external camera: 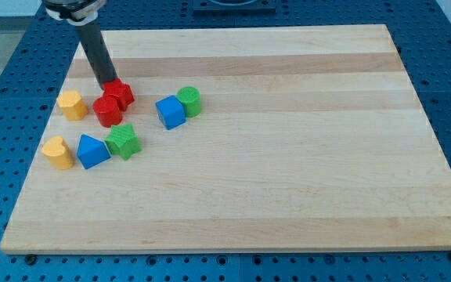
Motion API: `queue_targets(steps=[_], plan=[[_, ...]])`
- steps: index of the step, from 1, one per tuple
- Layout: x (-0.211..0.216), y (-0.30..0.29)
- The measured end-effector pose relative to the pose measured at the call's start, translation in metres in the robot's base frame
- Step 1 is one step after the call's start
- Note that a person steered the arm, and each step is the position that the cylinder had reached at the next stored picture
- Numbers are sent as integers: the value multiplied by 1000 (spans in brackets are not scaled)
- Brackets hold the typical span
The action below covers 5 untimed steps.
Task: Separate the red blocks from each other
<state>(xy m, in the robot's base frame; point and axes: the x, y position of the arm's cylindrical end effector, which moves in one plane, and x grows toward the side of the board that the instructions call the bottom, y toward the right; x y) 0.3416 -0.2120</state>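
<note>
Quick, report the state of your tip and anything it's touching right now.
My tip: no gripper, holds nothing; it sits at the top-left edge of the two red blocks, apparently touching the upper one. The red blocks still touch each other.

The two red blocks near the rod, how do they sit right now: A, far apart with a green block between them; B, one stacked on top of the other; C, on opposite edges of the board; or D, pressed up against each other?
D: the upper red block and the lower red block touch with no gap showing, while my tip rests at the upper one's upper-left edge.
</note>
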Motion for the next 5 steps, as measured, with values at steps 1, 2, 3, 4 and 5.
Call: queue_targets(steps=[1, 2, 3, 4, 5], plan=[[-12, -43], [6, -79], [34, -93], [60, -92], [64, -42]])
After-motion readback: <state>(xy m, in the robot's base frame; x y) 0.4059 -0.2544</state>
